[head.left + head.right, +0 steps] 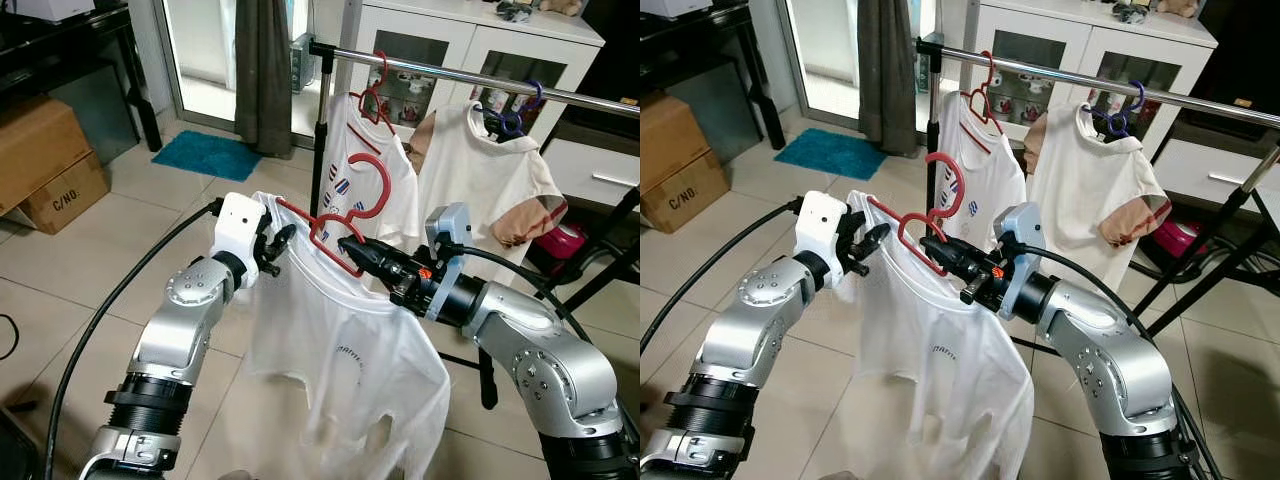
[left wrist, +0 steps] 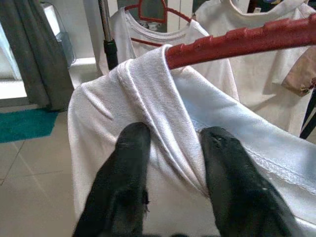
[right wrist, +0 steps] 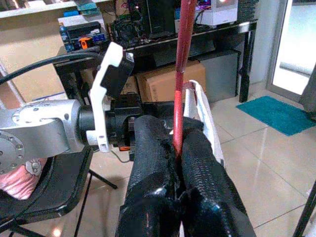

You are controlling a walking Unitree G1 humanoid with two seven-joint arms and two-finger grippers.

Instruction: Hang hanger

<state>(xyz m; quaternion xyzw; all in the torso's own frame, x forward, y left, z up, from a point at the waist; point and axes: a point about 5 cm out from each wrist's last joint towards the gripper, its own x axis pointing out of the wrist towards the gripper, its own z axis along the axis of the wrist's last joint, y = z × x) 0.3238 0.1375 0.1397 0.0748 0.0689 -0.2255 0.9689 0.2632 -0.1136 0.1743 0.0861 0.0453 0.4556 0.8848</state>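
Right wrist view: right gripper [image 3: 176,148] is clamped tight on the red hanger [image 1: 345,215] carrying a white T-shirt [image 1: 340,370], held up just short of the clothes rail [image 1: 470,78]. Left gripper [image 2: 170,148] pinches the shirt's shoulder fabric, fingers [image 2: 126,163] slightly apart.

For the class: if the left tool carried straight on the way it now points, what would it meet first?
The white T-shirt itself: the left tool straddles a shoulder fold draped over the red hanger. Beyond it, probably the shirts hanging on the rail, though depth is unclear.

Both tools [image 1: 283,240] [image 1: 350,247] raised, apparently clamped.
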